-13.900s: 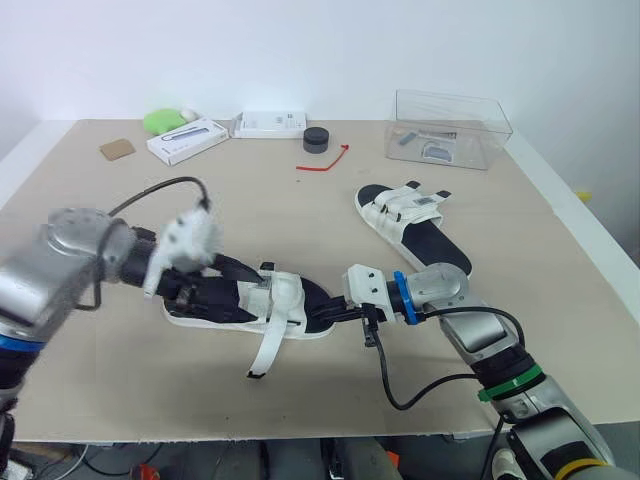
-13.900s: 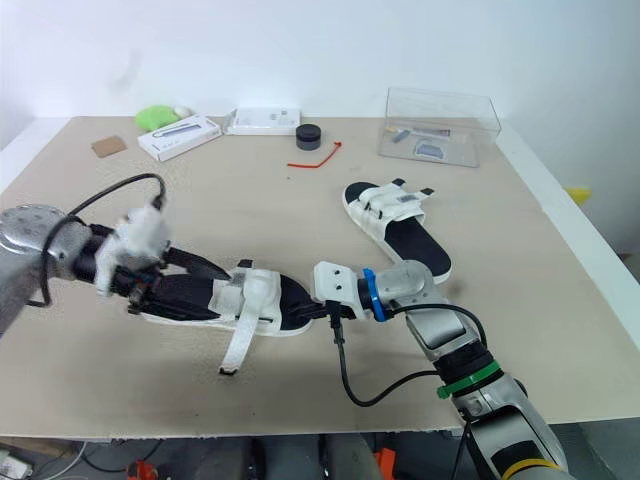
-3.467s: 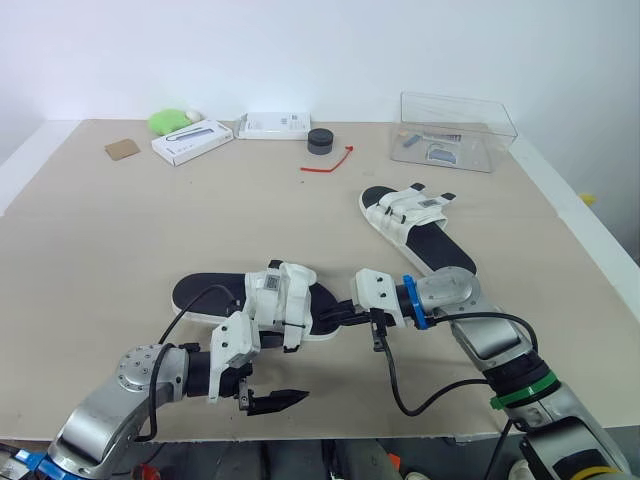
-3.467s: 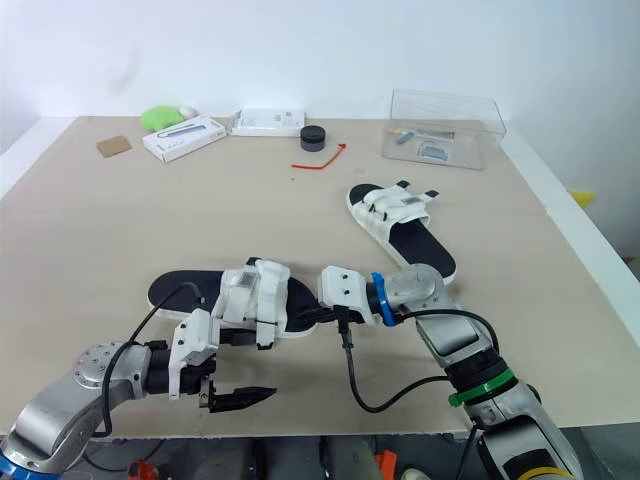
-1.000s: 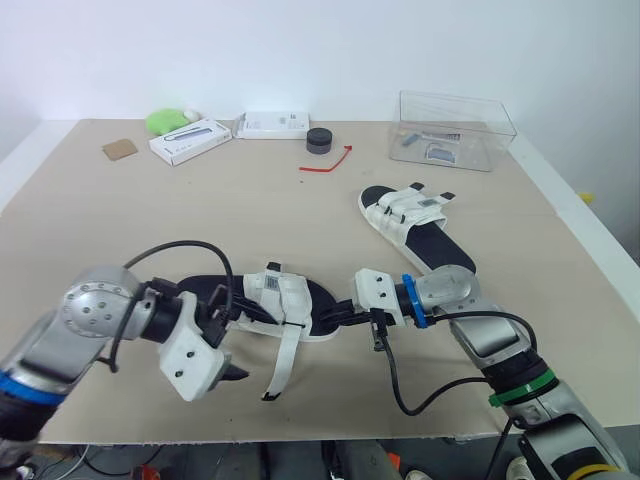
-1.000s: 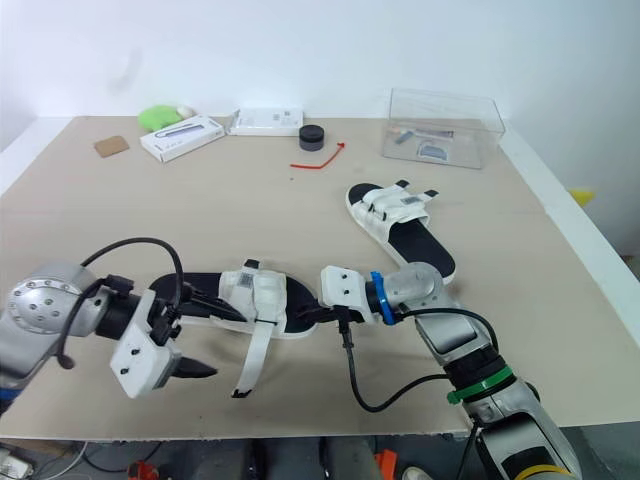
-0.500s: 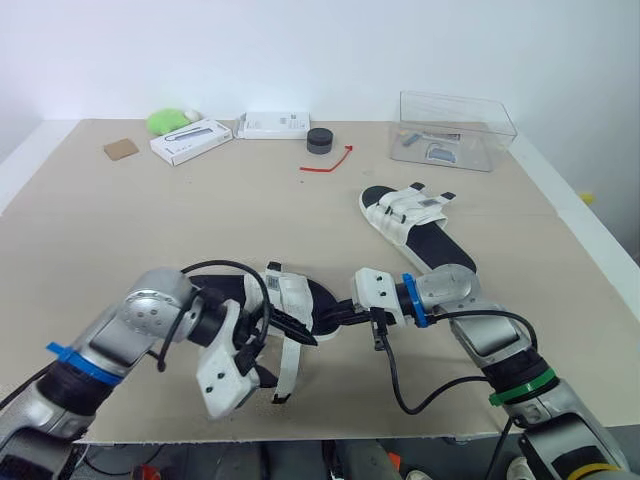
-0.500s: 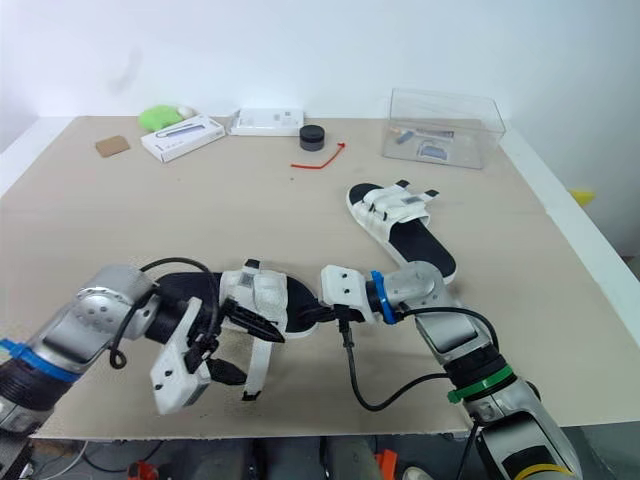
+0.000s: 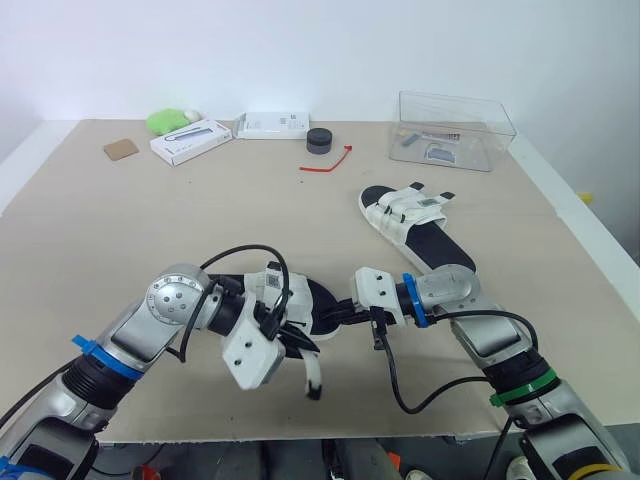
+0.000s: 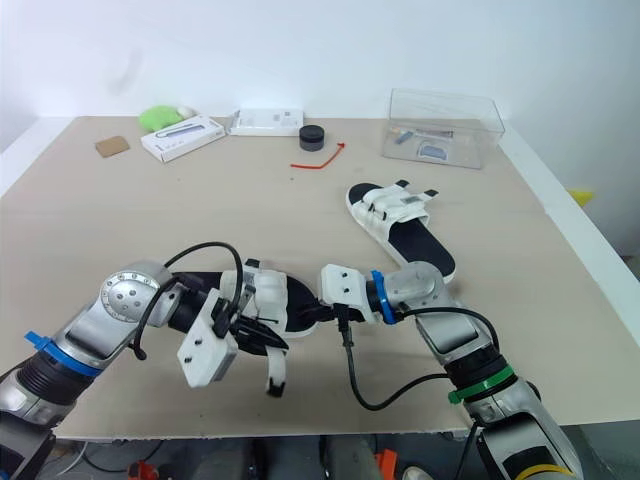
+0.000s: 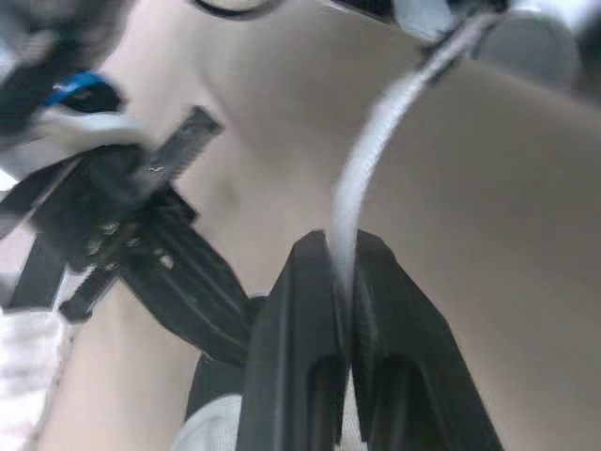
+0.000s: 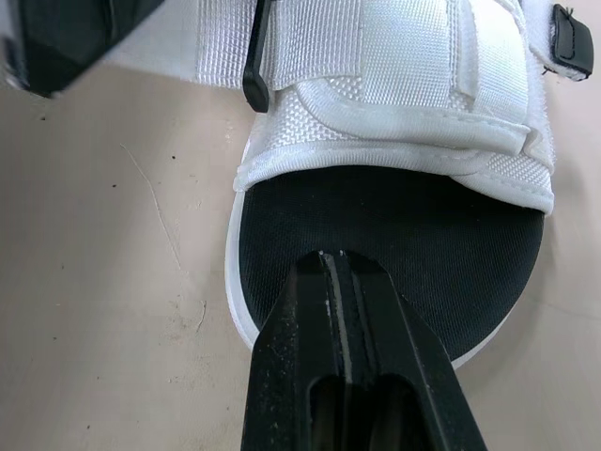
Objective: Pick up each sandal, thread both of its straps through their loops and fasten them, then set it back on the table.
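I'm mid-threading. My left gripper [image 11: 342, 246] is clamped on the white webbing strap [image 11: 377, 139] of the black-soled white sandal [image 10: 262, 287], which lies near the worktop's [image 9: 200, 220] front edge. My right gripper [image 12: 340, 265], fingers together, pins the footbed. Next, I judge, the strap's free end must be guided back over the upper.

Lab-type test bench, beige table [image 9: 80, 230], plain white wall [image 9: 200, 50], clear plastic box [image 9: 455, 130]

**Arms.** Silver-grey left arm [image 9: 168, 302], lower left, with blue band [image 9: 90, 354]; right arm [image 9: 458, 292], lower right, with blue ring [image 9: 409, 300] and green band [image 9: 520, 385]. Black cables [image 9: 387, 370], white wrist blocks [image 9: 250, 355], black left gripper [image 11: 343, 249] and right gripper [image 12: 343, 256].
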{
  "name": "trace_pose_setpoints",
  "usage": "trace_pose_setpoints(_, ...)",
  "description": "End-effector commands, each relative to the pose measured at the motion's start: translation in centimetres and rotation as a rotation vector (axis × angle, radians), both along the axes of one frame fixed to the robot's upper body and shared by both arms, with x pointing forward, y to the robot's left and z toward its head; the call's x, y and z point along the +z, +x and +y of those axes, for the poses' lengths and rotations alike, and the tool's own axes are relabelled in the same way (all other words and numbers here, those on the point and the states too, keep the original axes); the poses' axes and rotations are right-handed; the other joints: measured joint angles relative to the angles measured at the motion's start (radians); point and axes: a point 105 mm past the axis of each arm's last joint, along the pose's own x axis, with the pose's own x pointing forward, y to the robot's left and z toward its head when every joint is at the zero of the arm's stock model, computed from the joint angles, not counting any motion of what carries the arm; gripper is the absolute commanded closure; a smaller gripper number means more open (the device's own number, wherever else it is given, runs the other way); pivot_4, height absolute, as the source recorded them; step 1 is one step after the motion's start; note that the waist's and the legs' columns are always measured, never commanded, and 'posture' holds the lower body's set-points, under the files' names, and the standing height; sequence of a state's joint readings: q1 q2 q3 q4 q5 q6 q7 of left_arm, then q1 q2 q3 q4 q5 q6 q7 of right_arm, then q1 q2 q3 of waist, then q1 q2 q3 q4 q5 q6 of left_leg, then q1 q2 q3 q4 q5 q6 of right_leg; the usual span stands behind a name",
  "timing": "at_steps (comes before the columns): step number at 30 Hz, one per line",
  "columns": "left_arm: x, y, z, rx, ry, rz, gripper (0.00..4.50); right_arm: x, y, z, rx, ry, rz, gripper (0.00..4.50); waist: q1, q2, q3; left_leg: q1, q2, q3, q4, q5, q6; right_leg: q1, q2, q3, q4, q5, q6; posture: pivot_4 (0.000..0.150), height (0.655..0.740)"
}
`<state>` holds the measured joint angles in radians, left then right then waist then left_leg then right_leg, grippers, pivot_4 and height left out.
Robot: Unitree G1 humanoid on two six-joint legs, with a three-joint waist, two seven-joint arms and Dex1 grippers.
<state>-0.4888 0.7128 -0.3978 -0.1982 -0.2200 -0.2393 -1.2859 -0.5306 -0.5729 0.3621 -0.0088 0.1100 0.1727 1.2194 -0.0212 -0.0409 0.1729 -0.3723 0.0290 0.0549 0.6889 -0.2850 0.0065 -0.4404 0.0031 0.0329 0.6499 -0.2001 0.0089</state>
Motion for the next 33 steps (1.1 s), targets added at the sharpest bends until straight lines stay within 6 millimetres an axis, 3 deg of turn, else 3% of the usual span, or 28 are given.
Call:
trace_pose_setpoints(1, 1.7, 0.9, 0.2, 0.141, -0.112, 0.221, 4.38, -0.3, 0.0, -0.6, -0.016, -0.032, -0.001, 4.50, 0.000, 0.000, 0.000, 0.000, 0.000, 0.000, 0.000, 0.000, 0.000, 0.000, 0.000, 0.000, 0.000, 0.000, 0.000, 0.150, 0.7400)
trace_pose_setpoints(6, 1.8, 2.4, 1.4, 0.312, -0.203, 0.531, 4.38, -0.4, -0.1, -0.5, -0.015, -0.029, 0.000, 4.50, 0.000, 0.000, 0.000, 0.000, 0.000, -0.001, 0.000, 0.000, 0.000, 0.000, 0.000, -0.001, 0.000, 0.000, 0.000, 0.150, 0.7400)
trace_pose_setpoints(12, 2.4, 4.7, 2.3, 0.441, -0.312, 0.741, 4.38, -0.4, -0.2, -0.6, -0.013, -0.032, -0.003, 4.50, 0.000, 0.000, 0.000, 0.000, 0.000, -0.002, 0.000, 0.000, 0.000, 0.000, 0.000, -0.002, 0.000, 0.000, 0.000, 0.150, 0.7400)
trace_pose_setpoints(15, 2.4, 5.9, 2.7, 0.497, -0.361, 0.805, 3.58, -0.4, -0.1, -0.6, -0.013, -0.033, -0.005, 4.50, 0.000, 0.000, 0.000, 0.000, 0.000, -0.002, 0.000, 0.000, 0.000, 0.000, 0.000, -0.002, 0.000, 0.000, -0.001, 0.150, 0.7400)
trace_pose_setpoints(22, 1.6, 7.4, 3.0, 0.552, -0.371, 0.815, 0.35, -0.3, -0.2, -0.6, -0.014, -0.034, -0.007, 4.50, 0.000, 0.000, 0.000, 0.000, -0.001, -0.002, 0.000, 0.000, 0.000, 0.000, 0.000, -0.002, 0.000, 0.002, -0.004, 0.150, 0.7400)
trace_pose_setpoints(28, 0.3, 8.8, 3.6, 0.608, -0.354, 0.786, 0.35, -0.4, -0.3, -0.6, -0.016, -0.034, -0.008, 4.50, 0.000, 0.000, 0.000, -0.001, -0.001, -0.002, 0.000, 0.000, 0.000, 0.000, -0.001, -0.002, 0.000, 0.002, -0.004, 0.150, 0.7400)
trace_pose_setpoints(33, 0.2, 11.2, 4.7, 0.703, -0.373, 0.687, 0.35, -0.3, -0.2, -0.6, -0.021, -0.030, -0.009, 4.50, 0.000, 0.000, 0.000, -0.001, -0.002, -0.002, 0.000, 0.000, 0.000, 0.000, -0.001, -0.002, 0.000, 0.003, -0.005, 0.150, 0.7400)
